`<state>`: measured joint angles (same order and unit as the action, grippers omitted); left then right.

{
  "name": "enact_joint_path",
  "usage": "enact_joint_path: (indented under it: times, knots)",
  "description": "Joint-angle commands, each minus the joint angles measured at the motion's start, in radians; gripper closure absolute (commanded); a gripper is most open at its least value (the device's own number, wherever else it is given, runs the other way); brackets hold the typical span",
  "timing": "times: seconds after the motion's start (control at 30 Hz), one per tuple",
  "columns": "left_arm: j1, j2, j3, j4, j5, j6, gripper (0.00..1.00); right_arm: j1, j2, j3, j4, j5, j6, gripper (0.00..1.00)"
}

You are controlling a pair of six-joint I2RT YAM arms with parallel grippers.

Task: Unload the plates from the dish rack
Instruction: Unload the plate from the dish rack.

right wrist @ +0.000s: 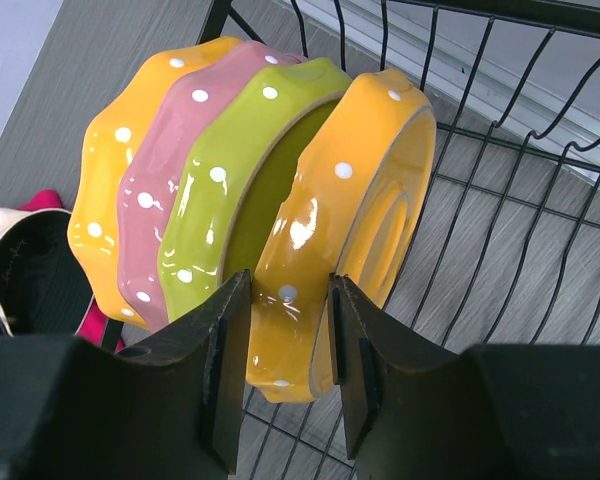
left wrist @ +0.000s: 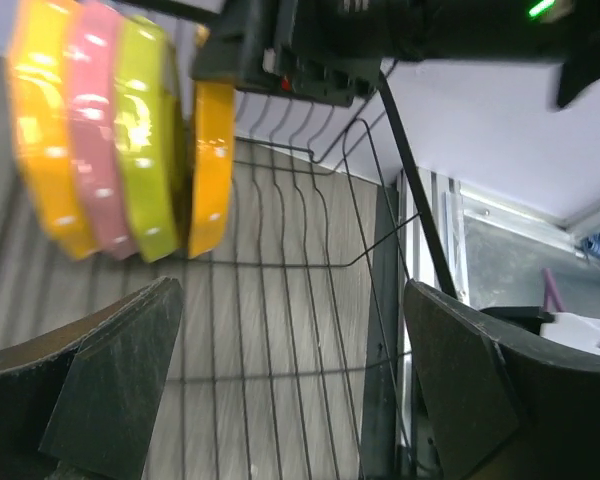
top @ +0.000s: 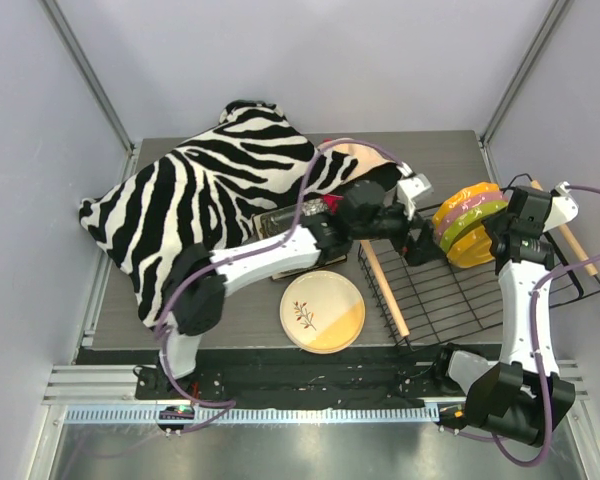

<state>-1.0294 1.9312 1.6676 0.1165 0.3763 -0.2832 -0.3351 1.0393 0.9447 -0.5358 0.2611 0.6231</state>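
Observation:
The black wire dish rack (top: 450, 295) stands at the right of the table. Several dotted plates stand on edge in it: orange, pink, yellow-green (right wrist: 230, 170) and a nearer orange one (right wrist: 350, 210). My right gripper (right wrist: 290, 285) is shut on the rim of the nearer orange plate (top: 472, 247), one finger on each face. My left gripper (left wrist: 290, 380) is open and empty, high over the rack's wire floor (left wrist: 280, 300), with the plates (left wrist: 130, 140) ahead at its upper left. It sits just left of them in the top view (top: 420, 243). A round cream-and-yellow plate (top: 322, 311) lies on the table.
A zebra-striped cloth (top: 200, 195) covers the table's left and back. A peach hat (top: 358, 157) lies behind the left arm. A dark square dish (top: 278, 222) lies partly under that arm. The rack's wooden handles (top: 383, 282) (top: 572, 238) run along its left and right sides.

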Motion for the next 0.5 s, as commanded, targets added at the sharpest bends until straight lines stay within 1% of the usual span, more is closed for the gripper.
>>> enact_joint_path:
  times: [0.0, 0.07, 0.2, 0.33, 0.47]
  knots:
    - [-0.041, 0.146, 0.107, 0.189, 0.105, -0.013, 0.04, -0.010, -0.021, -0.049, -0.155, 0.089, -0.039, 0.60]
    - [-0.057, 0.210, 0.145, 0.221, 0.095, -0.013, 0.05, -0.010, -0.028, -0.047, -0.158, 0.084, -0.048, 0.61]
    - [-0.067, 0.276, 0.170, 0.284, 0.064, -0.042, 0.09, -0.010, -0.031, -0.055, -0.162, 0.063, -0.056, 0.60]
    - [-0.066, 0.321, 0.198, 0.299, 0.039, -0.040, 0.09, -0.010, -0.045, -0.069, -0.162, 0.063, -0.062, 0.61]
    - [-0.067, 0.388, 0.273, 0.299, 0.047, -0.057, 0.12, -0.010, -0.056, -0.072, -0.164, 0.055, -0.062, 0.61]
